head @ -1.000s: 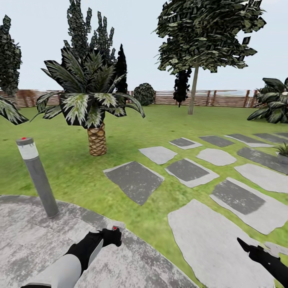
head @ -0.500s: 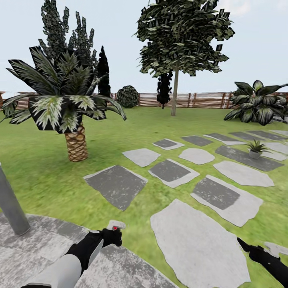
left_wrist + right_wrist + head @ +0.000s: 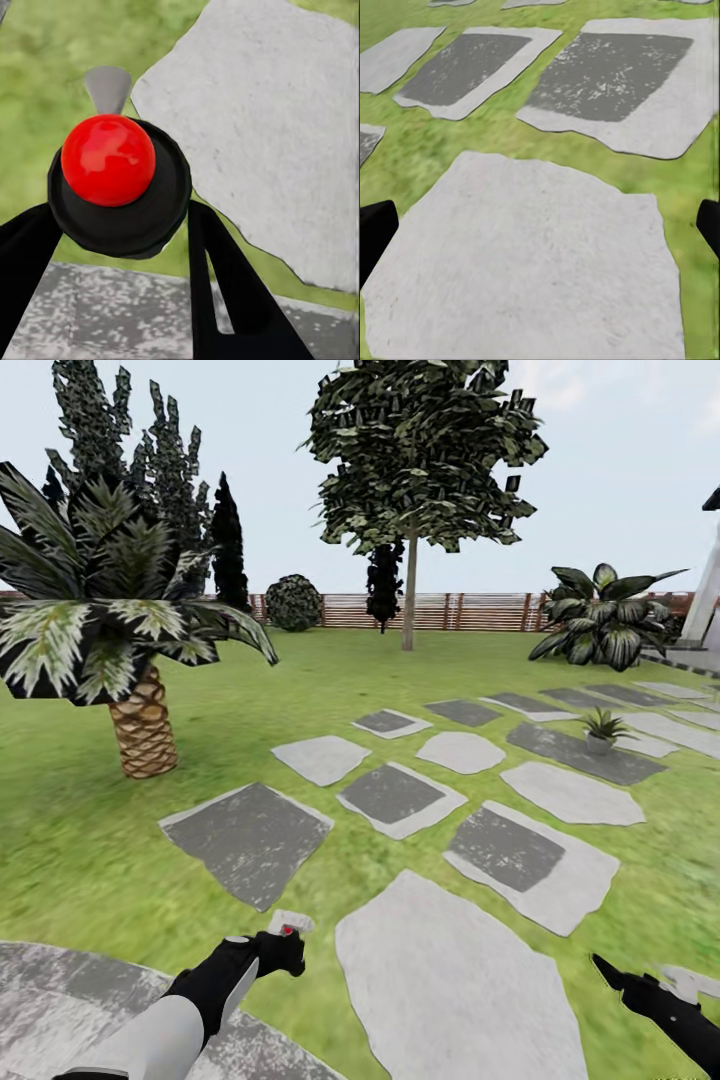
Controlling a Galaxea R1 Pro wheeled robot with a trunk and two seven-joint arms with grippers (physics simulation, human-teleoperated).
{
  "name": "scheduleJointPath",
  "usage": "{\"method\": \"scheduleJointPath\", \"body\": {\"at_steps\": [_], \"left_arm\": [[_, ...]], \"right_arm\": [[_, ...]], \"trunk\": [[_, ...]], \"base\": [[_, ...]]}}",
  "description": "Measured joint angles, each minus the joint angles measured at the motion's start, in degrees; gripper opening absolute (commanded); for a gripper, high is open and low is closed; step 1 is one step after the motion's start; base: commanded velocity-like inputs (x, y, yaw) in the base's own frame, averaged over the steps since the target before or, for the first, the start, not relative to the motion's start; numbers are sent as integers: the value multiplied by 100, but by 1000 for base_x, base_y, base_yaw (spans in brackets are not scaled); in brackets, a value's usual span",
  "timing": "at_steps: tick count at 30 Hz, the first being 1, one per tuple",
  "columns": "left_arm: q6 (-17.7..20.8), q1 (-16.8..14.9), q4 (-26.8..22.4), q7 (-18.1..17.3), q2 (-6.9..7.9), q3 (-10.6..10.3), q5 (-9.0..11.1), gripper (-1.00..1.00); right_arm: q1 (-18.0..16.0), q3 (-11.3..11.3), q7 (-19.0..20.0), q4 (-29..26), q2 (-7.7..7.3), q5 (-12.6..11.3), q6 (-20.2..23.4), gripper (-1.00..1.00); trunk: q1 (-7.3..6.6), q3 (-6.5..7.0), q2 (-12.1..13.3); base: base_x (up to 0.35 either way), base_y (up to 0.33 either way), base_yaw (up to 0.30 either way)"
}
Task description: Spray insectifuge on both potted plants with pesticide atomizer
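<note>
1. Head view: your left gripper (image 3: 283, 947) is low at the left, clamped around the pesticide atomizer (image 3: 288, 926), so the bottle is in your hand, held over the edge of the round grey patio (image 3: 60, 985). You can see its whitish head and red nozzle spot poking above the black fingers. Your right gripper (image 3: 640, 988) sits at the lower right corner over the lawn (image 3: 330, 680), beside a big pale stepping slab (image 3: 450, 990); from here I can't tell how its fingers stand. One potted plant (image 3: 601, 728), the narrow spiky one in a small grey pot, stands on a dark slab (image 3: 580, 752) well off to the right. Beyond it there's a big broad-leaved shrub (image 3: 598, 618), a palm (image 3: 120, 640) on the left with a scaly brown trunk, a tall tree (image 3: 412, 470) in the middle, and the slatted wooden fence (image 3: 460, 611) along the back.

2. Left wrist view: the atomizer's red nozzle ball (image 3: 109, 159) sits in its round black collar, left of centre, with your two black fingers (image 3: 225, 292) pinched in on either side of it. Grass, a pale slab and a strip of speckled patio lie underneath.

3. Right wrist view: your fingertips (image 3: 375, 232) show just at the two opposite edges, spread wide apart with nothing between them. Below is a large light slab (image 3: 540, 262), with darker slabs (image 3: 615, 71) on grass further out.
</note>
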Motion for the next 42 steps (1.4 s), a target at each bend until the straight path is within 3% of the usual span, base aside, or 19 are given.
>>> {"method": "scheduleJointPath", "body": {"at_steps": [12,28,42], "left_arm": [[0,0,0,0,4,8,0,-100],[1,-1,1,0,-1,0,-1,-100],[1,-1,1,0,-1,0,-1,-100]], "right_arm": [[0,3,-1,1,0,-1,-1,100],[1,5,-2,2,-1,-3,-3,100],[1,0,4,2,-1,-3,-3,100]], "trunk": [[0,0,0],[-1,0,0],[-1,0,0]], "base": [[253,-153,-299],[318,-7,-296],[334,0,-97]]}}
